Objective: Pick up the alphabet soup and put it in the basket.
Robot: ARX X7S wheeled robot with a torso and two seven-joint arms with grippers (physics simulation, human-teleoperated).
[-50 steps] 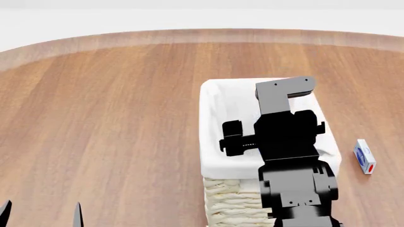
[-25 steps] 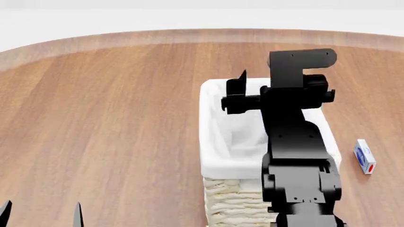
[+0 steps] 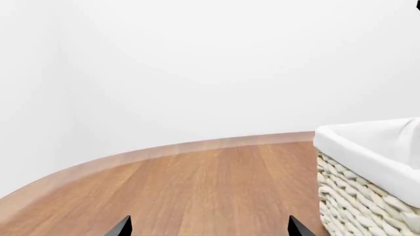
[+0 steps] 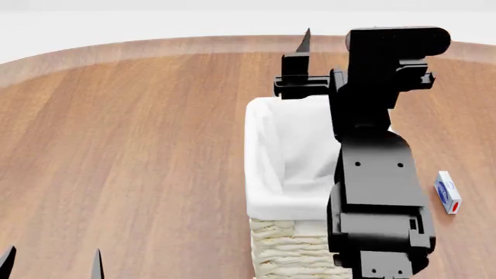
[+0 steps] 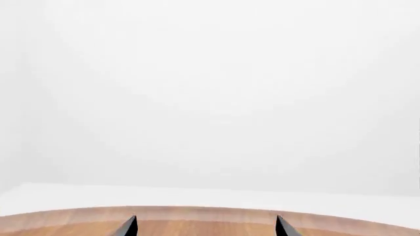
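The cream woven basket (image 4: 261, 157) with its white cloth lining stands mid-table; its corner also shows in the left wrist view (image 3: 367, 155). The alphabet soup can is not visible in any view; the right arm covers part of the basket's inside. My right gripper (image 4: 306, 43) is raised above the basket's far rim, fingers pointing up and away. In the right wrist view the right gripper (image 5: 205, 227) is open and empty. My left gripper (image 4: 52, 263) is open and empty near the table's front left, and it shows the same in its own wrist view (image 3: 208, 228).
A small blue-and-white box (image 4: 447, 192) lies on the wooden table (image 4: 139, 145) to the right of the basket. The table's curved far edge (image 4: 155, 46) meets a white background.
My right arm has lifted up out of the basket and swung toward the far rim, with the gripper now pointing upward. The left gripper has not moved.
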